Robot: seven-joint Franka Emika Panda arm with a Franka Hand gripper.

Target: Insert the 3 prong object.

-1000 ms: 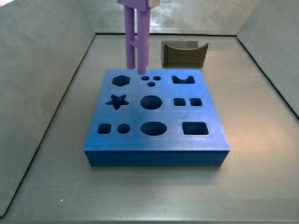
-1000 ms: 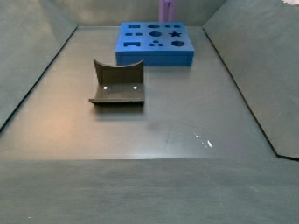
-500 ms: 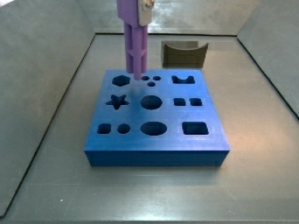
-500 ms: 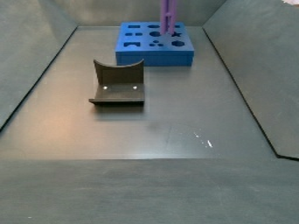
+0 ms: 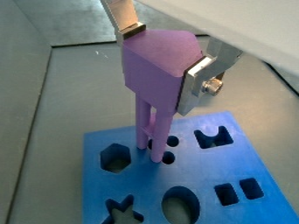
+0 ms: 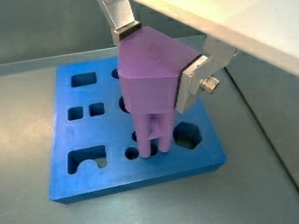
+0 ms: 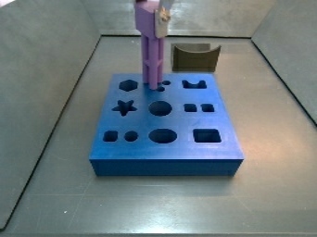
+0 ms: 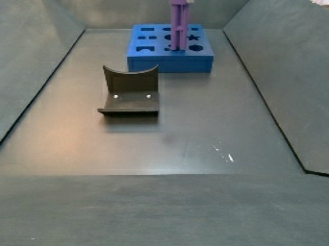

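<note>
Of the robot's body, only the gripper [image 5: 163,54] is seen, near the far edge of the bench. Its fingers [image 5: 211,72] are shown in both wrist views as flat silver plates of brushed metal, cut at an angle. A round silver screw head [image 6: 211,84] is set in one plate. A pale, whitish housing edge is seen above them.

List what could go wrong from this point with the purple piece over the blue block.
1. The 3 prong object, clamped by the gripper, has its rods at the three small round holes of the blue block. Slight misalignment could jam a rod on a rim.
2. Pushing down while jammed might bend the thin rods or shift the block.
3. How deep the rods sit is unclear, so releasing now might tip the piece.
</note>
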